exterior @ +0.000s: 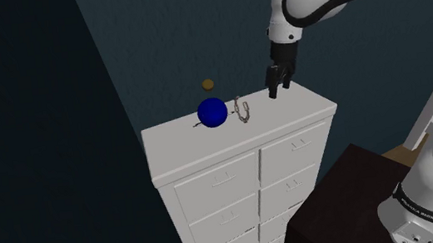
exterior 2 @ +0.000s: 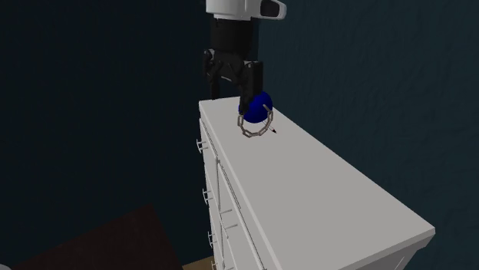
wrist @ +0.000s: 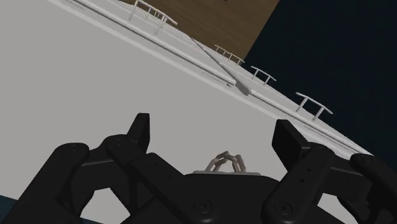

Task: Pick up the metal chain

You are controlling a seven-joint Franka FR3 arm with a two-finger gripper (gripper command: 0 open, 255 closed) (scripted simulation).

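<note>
The linked metal chain (exterior: 242, 110) (exterior 2: 254, 125) (wrist: 224, 162) lies in a small loop on the top of the white dresser (exterior: 289, 110) (exterior 2: 322, 192) (wrist: 95, 83), with the blue ball (exterior: 212, 112) (exterior 2: 262, 103) just beside it at 9 o'clock in the shoulder view. The black gripper (exterior: 278, 86) (exterior 2: 226, 101) (wrist: 214, 124) hangs low over the dresser top at the chain's 2 o'clock in that view, its 2 fingers apart and clasping nothing. A small brown round thing (exterior: 208, 84) shows at the ball's 12 o'clock.

The spread tool (exterior 2: 229, 103) hovers near the chain (exterior 2: 248, 131) on the dresser (exterior 2: 322, 192).
</note>
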